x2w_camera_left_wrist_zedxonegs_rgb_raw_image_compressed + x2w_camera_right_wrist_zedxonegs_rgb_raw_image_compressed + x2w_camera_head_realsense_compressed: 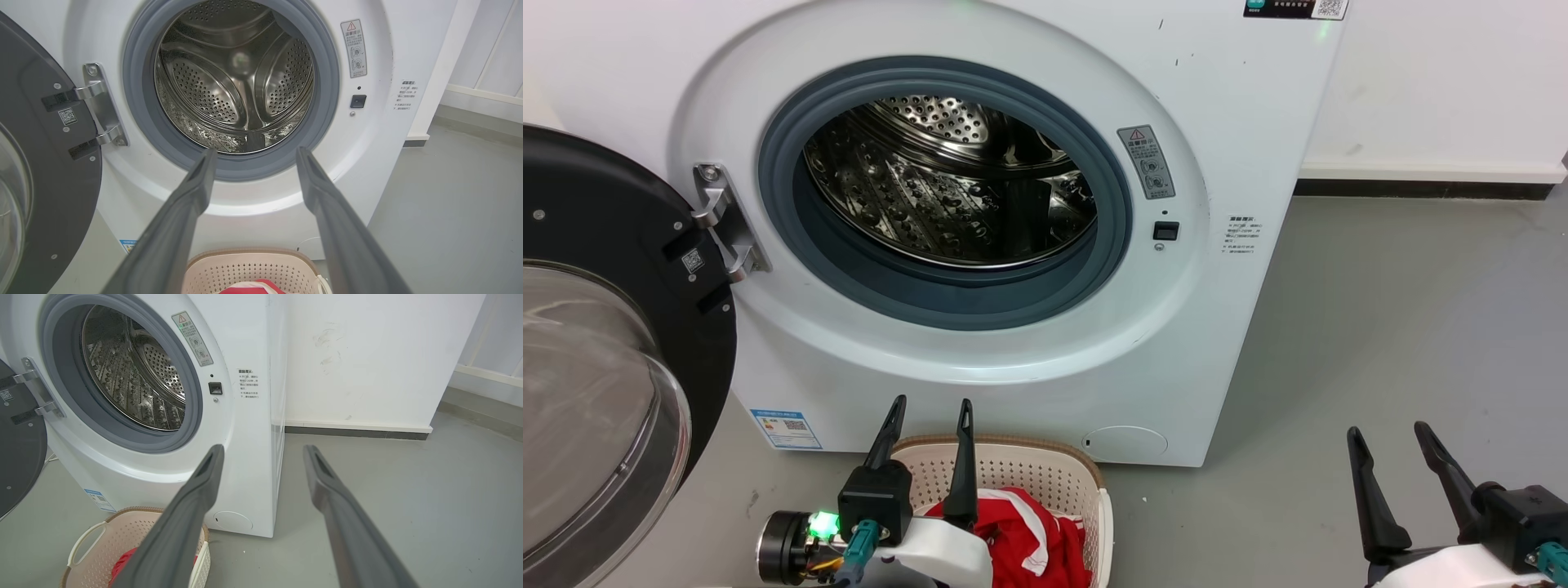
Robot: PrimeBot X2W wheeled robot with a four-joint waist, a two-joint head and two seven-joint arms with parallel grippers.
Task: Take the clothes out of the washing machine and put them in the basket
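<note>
**Red clothes lie in the basket, both grippers spread and holding nothing**

One washing machine (pixel 1241 163) stands on the grey floor (pixel 1380 327) against a white wall (pixel 1437 82). Its dark glass door (pixel 605 327) is swung wide to the left, and the steel drum (pixel 947 188) shines inside the porthole. One cream basket (pixel 1029 474) sits on the floor at the foot of the machine's front. The clothes (pixel 1029 531) are a red heap with white trim inside it; I cannot count the pieces. There are two grippers. The left gripper (pixel 931 402) hangs over the basket, its fingers parted. The right gripper (pixel 1387 429) hovers over the floor, right of the machine, its fingers apart too.
</note>
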